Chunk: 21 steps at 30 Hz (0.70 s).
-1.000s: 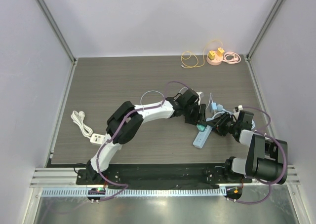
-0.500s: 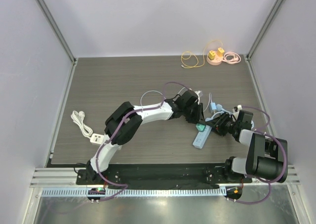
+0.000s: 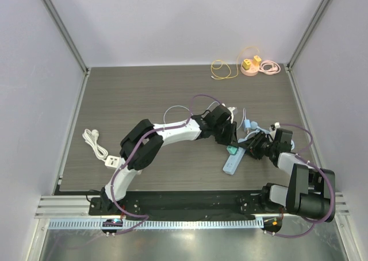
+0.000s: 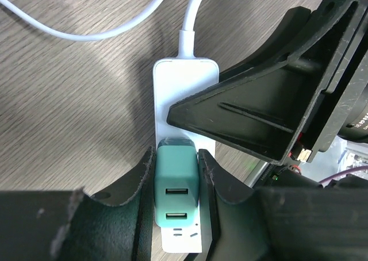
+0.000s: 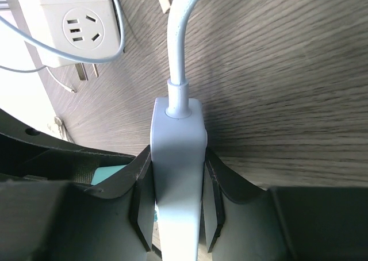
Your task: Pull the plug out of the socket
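A white power strip (image 3: 230, 164) lies on the table at centre right with a teal plug (image 3: 233, 150) seated in it. My left gripper (image 3: 230, 140) is shut on the teal plug (image 4: 176, 183); its fingers (image 4: 145, 180) press both sides, and the strip (image 4: 184, 80) lies beneath. My right gripper (image 3: 252, 149) is shut on the strip's cable end (image 5: 177, 152), its pads (image 5: 142, 198) against both long sides. The strip's white cable (image 5: 179, 31) runs away from it. A corner of the teal plug (image 5: 109, 173) shows at the left in the right wrist view.
A white cube adapter (image 5: 69, 28) and loose blue plugs and cables (image 3: 248, 123) lie just beyond the strip. A second white strip (image 3: 112, 160) with a coiled cord lies at the left. A pink round socket with yellow plugs (image 3: 252, 65) and a yellow cable (image 3: 221, 70) are at the back right.
Both grippers and the strip between them have shifted only slightly. My left gripper has closed on the teal plug, my right hold is unchanged and the teal plug still sits in the strip.
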Tool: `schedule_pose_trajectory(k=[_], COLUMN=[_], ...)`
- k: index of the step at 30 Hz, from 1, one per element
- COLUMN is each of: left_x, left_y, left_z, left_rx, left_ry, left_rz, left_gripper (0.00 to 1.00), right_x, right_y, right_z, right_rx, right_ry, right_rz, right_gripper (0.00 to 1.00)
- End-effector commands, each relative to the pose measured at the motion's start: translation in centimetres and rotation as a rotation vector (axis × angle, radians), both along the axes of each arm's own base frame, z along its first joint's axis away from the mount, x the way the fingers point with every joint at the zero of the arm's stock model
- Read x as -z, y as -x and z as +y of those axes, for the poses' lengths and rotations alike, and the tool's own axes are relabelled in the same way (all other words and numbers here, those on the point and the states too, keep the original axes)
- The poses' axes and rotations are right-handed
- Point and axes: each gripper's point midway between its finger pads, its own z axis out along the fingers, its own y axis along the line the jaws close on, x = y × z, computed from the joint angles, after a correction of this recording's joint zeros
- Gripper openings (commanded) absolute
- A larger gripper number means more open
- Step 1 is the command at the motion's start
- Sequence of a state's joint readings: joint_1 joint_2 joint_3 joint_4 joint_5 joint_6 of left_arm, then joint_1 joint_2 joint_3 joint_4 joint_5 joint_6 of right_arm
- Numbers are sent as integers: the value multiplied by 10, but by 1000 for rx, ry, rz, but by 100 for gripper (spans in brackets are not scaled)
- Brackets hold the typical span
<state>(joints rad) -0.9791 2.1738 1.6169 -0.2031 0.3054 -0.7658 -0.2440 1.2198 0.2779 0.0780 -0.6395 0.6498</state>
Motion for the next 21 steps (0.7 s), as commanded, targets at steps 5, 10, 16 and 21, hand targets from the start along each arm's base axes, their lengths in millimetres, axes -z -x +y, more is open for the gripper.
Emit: schedule_pose_trajectory(k=[5, 10, 16, 21], left_x=[-70, -83, -82, -85], left_y=[-22, -37, -40, -43], left_z=[2, 13, 26, 30], left_rx=[-3, -37, -53, -55], left_ry=[118, 180, 185, 158], left_rz=[-78, -51, -64, -113], left_gripper=[0, 0, 0, 0], right_x=[14, 15, 17, 18], right_y=[-3, -2, -1, -1], right_z=[-21, -21, -22, -21], right_rx=[60, 65, 67, 64], right_ry=[127, 130, 139, 153], right_rz=[20, 30, 35, 46], right_gripper=[1, 1, 1, 1])
